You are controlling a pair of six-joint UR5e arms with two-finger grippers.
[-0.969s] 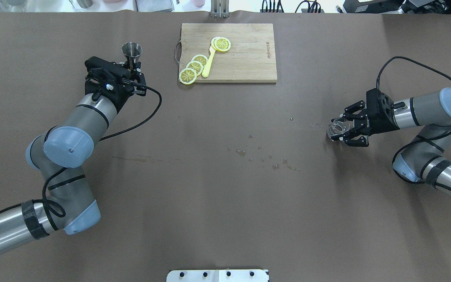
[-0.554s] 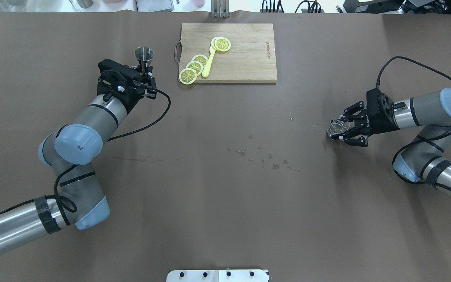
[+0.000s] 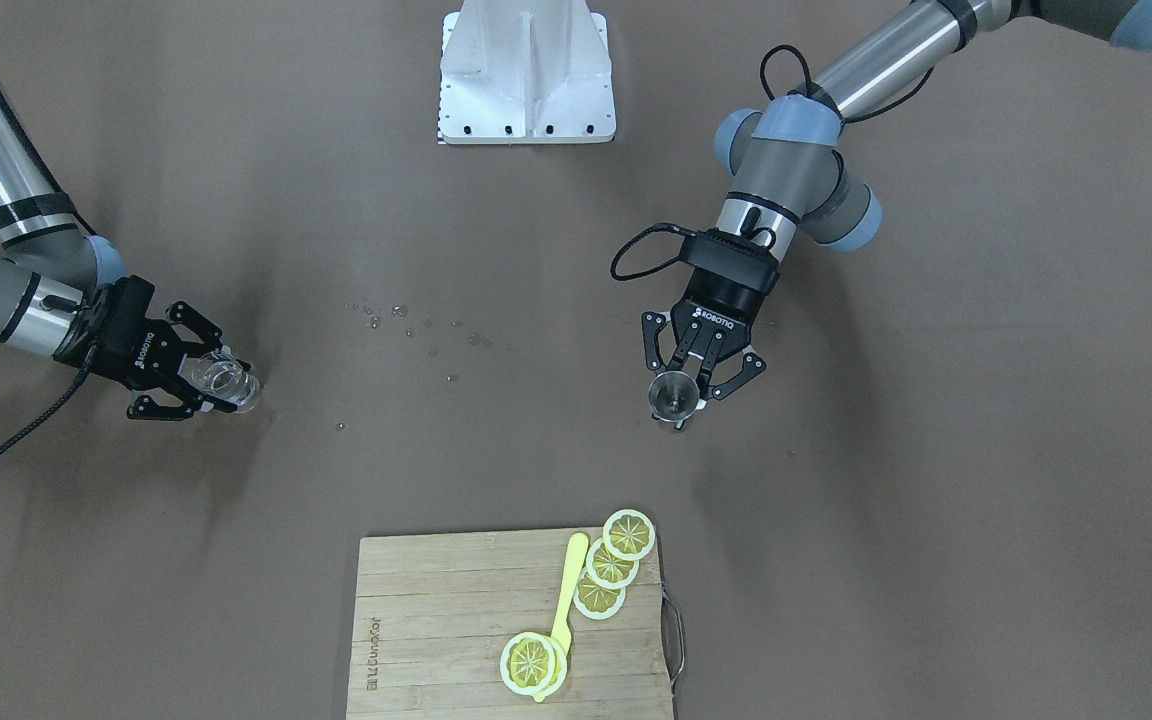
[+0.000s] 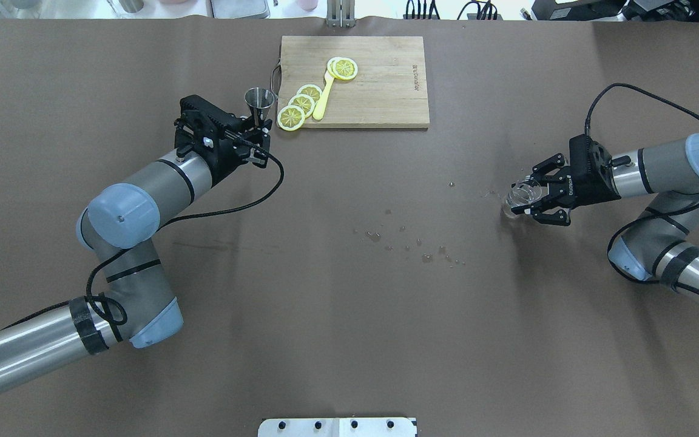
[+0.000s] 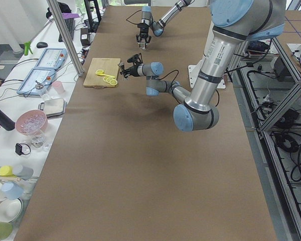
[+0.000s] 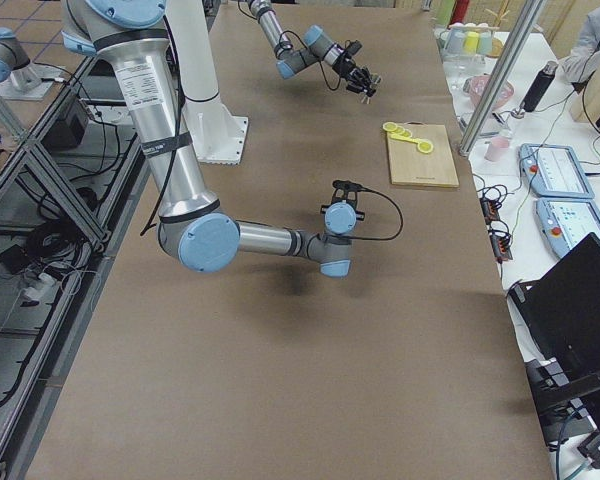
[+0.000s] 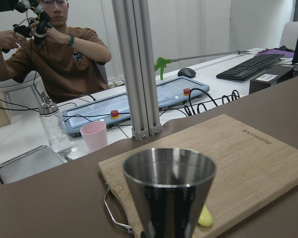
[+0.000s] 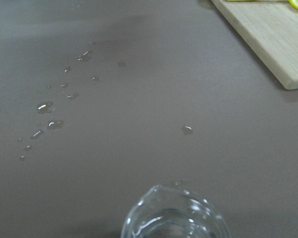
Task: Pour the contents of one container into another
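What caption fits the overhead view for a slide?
Left claw holds a steel jigger near the cutting board; right claw grips a glass tumbler.

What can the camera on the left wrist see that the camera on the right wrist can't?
Only the left wrist view shows the steel jigger up close, plus a person, a pink cup and a keyboard beyond the table. Only the right wrist view shows the glass tumbler, just its rim, and water droplets on the tabletop. Both show the wooden cutting board and the brown table.
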